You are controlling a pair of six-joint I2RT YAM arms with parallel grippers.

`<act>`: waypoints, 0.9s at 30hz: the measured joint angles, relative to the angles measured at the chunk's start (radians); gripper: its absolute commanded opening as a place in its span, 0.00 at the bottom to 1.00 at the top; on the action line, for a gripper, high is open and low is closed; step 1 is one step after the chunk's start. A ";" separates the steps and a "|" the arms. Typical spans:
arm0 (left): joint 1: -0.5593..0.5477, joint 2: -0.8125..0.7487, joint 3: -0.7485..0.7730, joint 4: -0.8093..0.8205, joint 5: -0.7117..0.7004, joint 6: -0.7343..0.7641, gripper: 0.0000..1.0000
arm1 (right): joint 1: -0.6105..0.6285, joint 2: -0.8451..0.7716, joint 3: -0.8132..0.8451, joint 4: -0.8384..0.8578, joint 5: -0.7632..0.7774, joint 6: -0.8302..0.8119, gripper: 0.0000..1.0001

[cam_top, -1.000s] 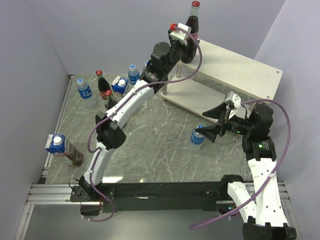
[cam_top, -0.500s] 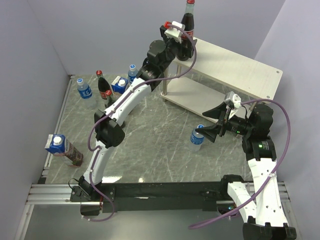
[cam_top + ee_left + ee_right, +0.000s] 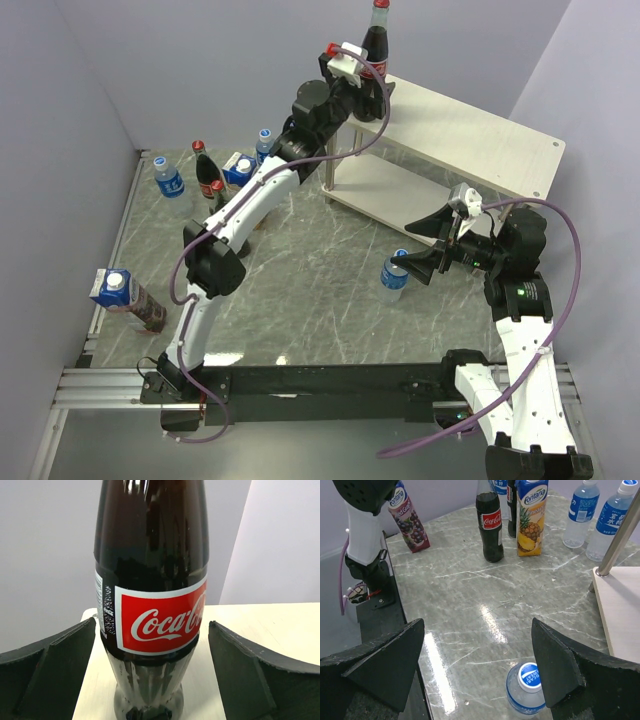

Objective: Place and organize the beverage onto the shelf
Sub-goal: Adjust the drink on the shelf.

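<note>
Dark red-labelled cola bottle (image 3: pixel 150 605) upright on pale shelf (image 3: pixel 260 625); both arms' jaws apart

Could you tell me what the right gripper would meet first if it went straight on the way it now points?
Most likely nothing close by; it would pass above the small water bottle, standing just ahead of the right gripper and below its open jaws.

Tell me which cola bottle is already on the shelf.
The cola bottle standing at the far-left corner of the shelf, top board, between the left gripper's open fingers. The other two cola bottles stand on the table.
</note>
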State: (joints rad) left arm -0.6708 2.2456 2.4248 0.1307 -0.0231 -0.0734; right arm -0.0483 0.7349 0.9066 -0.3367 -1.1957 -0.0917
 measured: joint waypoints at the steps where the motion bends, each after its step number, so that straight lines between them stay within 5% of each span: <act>1: 0.000 -0.009 -0.011 -0.003 0.000 0.000 1.00 | 0.000 0.000 0.000 0.000 0.000 -0.002 0.93; 27: -0.001 -0.231 -0.221 -0.068 0.087 -0.001 1.00 | 0.000 -0.011 0.000 0.000 0.007 -0.013 0.93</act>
State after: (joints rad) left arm -0.6716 2.0148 2.2036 0.0624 0.0643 -0.0746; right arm -0.0483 0.7238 0.9066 -0.3370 -1.1889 -0.1043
